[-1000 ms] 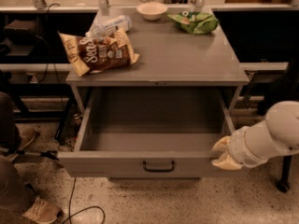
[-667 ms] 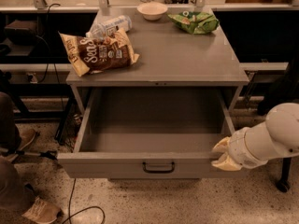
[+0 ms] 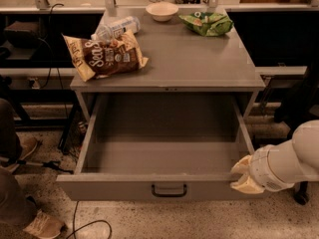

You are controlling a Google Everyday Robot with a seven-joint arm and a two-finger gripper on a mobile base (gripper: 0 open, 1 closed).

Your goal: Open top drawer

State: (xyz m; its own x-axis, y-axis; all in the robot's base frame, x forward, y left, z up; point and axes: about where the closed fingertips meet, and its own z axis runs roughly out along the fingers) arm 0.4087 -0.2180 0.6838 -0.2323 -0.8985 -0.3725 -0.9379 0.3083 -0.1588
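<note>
Top drawer [image 3: 124, 185] stands far out under the cabinet top [image 3: 189, 63], toward 6 o'clock, its long axis running 9 to 3 o'clock (deep, plain grey inside). Its black loop handle [image 3: 169, 189] sits centred on the front. At the front's right corner we find the gripper [image 3: 243, 176], the handle at its 9 o'clock. It is apart, not clamped.
</note>
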